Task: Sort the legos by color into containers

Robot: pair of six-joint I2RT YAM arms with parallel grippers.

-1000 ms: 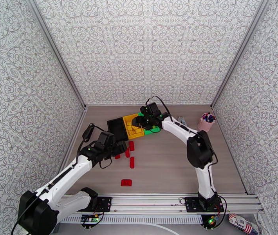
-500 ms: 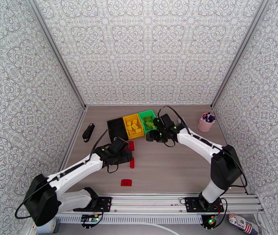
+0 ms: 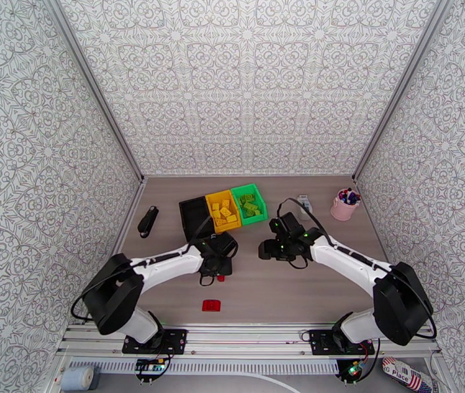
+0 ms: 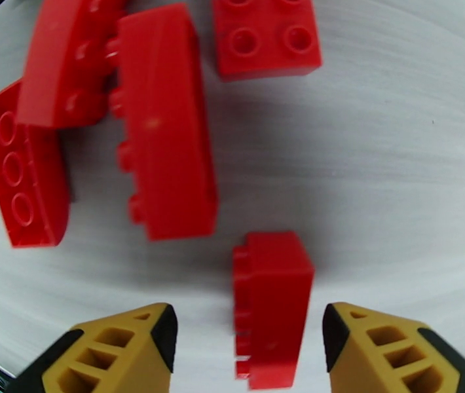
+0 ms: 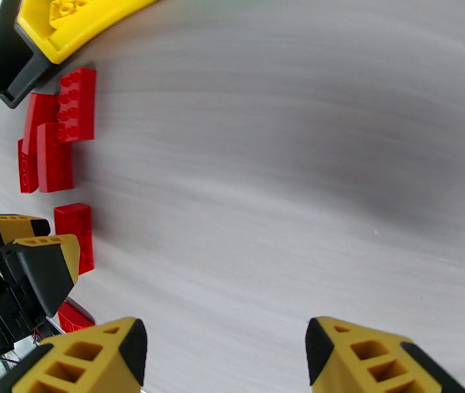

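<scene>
**Left arm onto the reds, right arm pulled back**

In the last second I swung the left end effector (image 4: 249, 332) in from the left side of the red pile until it was over it. Its jaws narrowed from wide to about half, straddling one red brick (image 4: 273, 299) that lay on its side. A gap showed on each side of that brick, so nothing was gripped yet.

The right end effector (image 5: 223, 345) came back from over the green bin (image 3: 249, 203) to the middle of the tabletop (image 3: 324, 289). Its jaws stood half open with nothing between them.

I judged the yellow bin (image 3: 223, 209) and the green bin to be stocked. That left the reds, which I took to be bound for the black bin (image 3: 195, 216) at the left end of the row.

The bins sat toward the far edge, left of centre, with the pile just on their near side. The other red bricks (image 4: 164, 119) lay just beyond the straddled one, toward the bins, close to it but apart. I reckoned a straight lift would clear them. A lone red brick (image 3: 211, 305) lay near the near edge.

The two end effectors stood near each other at mid-tabletop. The right half lay open for the right arm, out to the pink cup (image 3: 345, 204) by the far right corner. A black object (image 3: 147, 221) lay near the left edge, off the short path to the black bin.
</scene>
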